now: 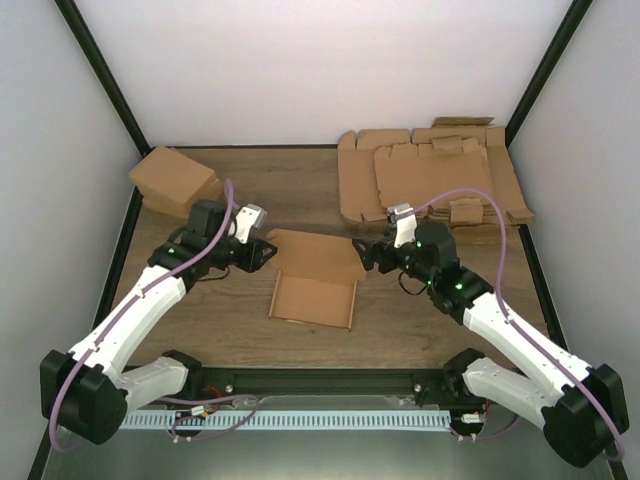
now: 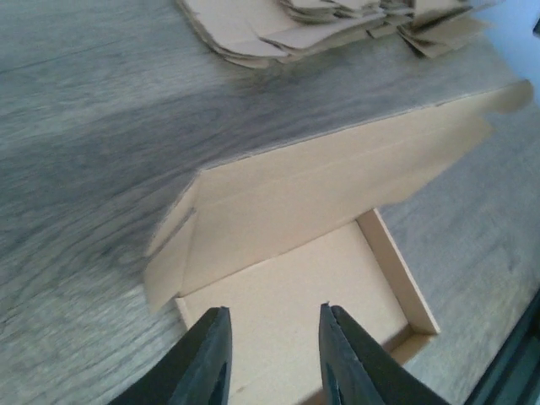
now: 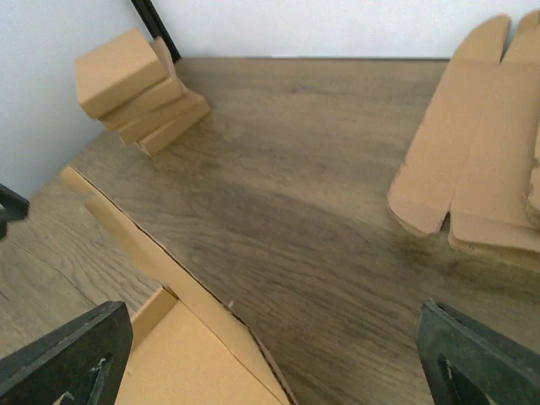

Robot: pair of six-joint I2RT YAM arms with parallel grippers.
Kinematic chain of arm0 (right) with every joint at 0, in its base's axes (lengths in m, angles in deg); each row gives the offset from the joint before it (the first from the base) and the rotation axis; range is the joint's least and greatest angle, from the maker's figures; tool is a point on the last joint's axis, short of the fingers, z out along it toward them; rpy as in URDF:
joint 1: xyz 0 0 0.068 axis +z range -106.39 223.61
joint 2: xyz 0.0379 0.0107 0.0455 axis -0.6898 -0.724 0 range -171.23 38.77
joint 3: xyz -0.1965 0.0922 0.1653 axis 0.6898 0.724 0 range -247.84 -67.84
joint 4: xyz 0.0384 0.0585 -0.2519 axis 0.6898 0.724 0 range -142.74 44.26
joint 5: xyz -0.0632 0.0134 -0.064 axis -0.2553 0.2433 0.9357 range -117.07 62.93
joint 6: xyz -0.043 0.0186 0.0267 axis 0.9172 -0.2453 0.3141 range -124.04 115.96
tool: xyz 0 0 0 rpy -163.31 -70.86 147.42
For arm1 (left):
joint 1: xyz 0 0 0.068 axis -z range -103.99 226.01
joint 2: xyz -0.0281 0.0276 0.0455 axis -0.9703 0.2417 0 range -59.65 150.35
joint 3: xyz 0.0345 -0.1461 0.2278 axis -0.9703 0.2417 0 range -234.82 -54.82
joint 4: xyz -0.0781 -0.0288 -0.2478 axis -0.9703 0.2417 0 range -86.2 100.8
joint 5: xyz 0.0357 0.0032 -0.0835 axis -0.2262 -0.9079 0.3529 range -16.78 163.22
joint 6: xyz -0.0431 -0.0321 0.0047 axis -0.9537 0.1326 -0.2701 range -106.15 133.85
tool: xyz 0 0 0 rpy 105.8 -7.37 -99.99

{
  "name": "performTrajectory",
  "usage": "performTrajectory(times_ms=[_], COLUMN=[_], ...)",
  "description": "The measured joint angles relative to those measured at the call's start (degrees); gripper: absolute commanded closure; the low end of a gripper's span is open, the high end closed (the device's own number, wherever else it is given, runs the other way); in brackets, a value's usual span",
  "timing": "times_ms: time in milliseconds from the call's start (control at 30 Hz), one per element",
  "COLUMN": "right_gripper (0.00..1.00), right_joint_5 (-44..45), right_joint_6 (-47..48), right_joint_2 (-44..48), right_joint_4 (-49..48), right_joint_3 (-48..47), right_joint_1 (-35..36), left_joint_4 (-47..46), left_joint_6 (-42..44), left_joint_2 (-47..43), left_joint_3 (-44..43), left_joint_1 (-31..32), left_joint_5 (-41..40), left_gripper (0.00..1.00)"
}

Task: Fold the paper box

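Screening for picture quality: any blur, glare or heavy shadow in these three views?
Top external: even light, sharp, no glare on the box. Left wrist: broad shadow across the table, far pile soft. Right wrist: near fingers blurred, table sharper.

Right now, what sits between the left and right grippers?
The partly folded paper box, seen in the top view, between left gripper and right gripper.

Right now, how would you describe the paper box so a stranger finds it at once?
Start at the middle of the wooden table. There lies the paper box, one brown cardboard piece, partly folded. Unlike the pile of flat sheets far right and the stacked cartons far left, it lies alone.
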Motion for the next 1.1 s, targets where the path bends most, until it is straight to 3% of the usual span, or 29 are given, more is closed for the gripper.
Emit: performTrajectory(times_ms=[67,167,400,533,633,767,1000,1100], right_gripper=[0.08,0.09,0.24,0.39,0.5,0.64,0.85,0.95], right_joint_5=[0.0,-0.1,-1.3,-1.8,-2.6,-3.5,-3.8,-3.9], right_joint_6=[-0.1,-0.7,-2.0,-1.5,-1.1,-0.7,-0.4,-0.5], right_joint_2=[-1.9,-2.9,-2.4,-3.8,-6.6,-8.9,-10.4,-11.1], right_joint_4=[1.4,3.9,8.2,8.6,8.7,9.4,10.4,10.6], right_joint_3=[-0.6,-1.1,-1.1,-1.1,-1.2,-1.2,-3.5,-4.5], right_joint_1=[0.0,0.0,0.0,0.0,0.0,0.0,0.0,0.0], left_joint_4=[0.3,0.5,-0.1,-0.8,-0.8,-0.8,-0.6,0.4], left_joint_6=[-0.2,-0.4,1.6,2.9,4.2,5.3,6.1,6.4], left_joint_2=[0.4,1.2,5.8,8.8,11.3,14.5,16.8,16.8], left_joint_3=[-0.7,-1.0,-1.0,-1.2,-2.7,-5.4,-6.9,-7.3], left_joint_1=[0.0,-0.1,-0.1,-0.1,-0.1,-0.1,-0.2,-0.2], left_joint_5=[-3.3,-6.2,-6.0,-6.1,-6.4,-6.4,-5.6,-5.6], left_gripper=[0.4,0.3,0.29,0.32,0.41,0.65,0.94,0.96])
